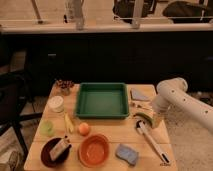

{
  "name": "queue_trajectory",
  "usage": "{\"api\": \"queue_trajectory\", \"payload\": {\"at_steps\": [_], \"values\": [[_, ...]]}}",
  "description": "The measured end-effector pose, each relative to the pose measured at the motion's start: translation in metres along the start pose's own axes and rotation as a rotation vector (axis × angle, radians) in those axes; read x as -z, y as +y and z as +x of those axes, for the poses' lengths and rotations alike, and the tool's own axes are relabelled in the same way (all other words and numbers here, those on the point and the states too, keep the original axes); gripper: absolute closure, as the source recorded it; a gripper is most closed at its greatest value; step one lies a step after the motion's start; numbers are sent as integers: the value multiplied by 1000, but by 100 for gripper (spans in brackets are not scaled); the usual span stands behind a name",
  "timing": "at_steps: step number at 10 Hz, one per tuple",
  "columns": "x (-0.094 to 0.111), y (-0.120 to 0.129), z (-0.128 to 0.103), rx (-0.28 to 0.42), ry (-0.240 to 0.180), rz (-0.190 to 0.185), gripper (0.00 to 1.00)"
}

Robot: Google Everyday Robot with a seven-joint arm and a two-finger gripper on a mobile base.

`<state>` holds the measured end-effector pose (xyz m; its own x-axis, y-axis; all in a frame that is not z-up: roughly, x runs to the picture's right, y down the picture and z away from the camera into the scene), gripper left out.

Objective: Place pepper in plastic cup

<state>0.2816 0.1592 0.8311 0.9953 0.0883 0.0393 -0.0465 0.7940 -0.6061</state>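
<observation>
The end effector (154, 119), apparently spread, is still moving down towards the pepper (141, 116); the slim pepper could be nudged aside if closed off-centre.

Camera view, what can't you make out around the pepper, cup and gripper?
In the camera view:
- Gripper, low right, over the slim curved dark green pepper: blurred and partly behind the white arm; contact with the pepper cannot be told.
- Pepper's right end: hidden by the gripper.
- Small pale green see-through plastic cup, far left: contents too blurred.
- White arm: cut off by the right edge.
</observation>
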Motion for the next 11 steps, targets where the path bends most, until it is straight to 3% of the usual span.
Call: {"api": "queue_trajectory", "payload": {"at_steps": [3, 5, 7, 11], "values": [[-12, -5, -3, 13, 18, -12, 20], [-30, -6, 4, -70, 69, 2, 20], [-38, -6, 7, -104, 94, 9, 20], [-53, -5, -1, -82, 113, -27, 20]]}}
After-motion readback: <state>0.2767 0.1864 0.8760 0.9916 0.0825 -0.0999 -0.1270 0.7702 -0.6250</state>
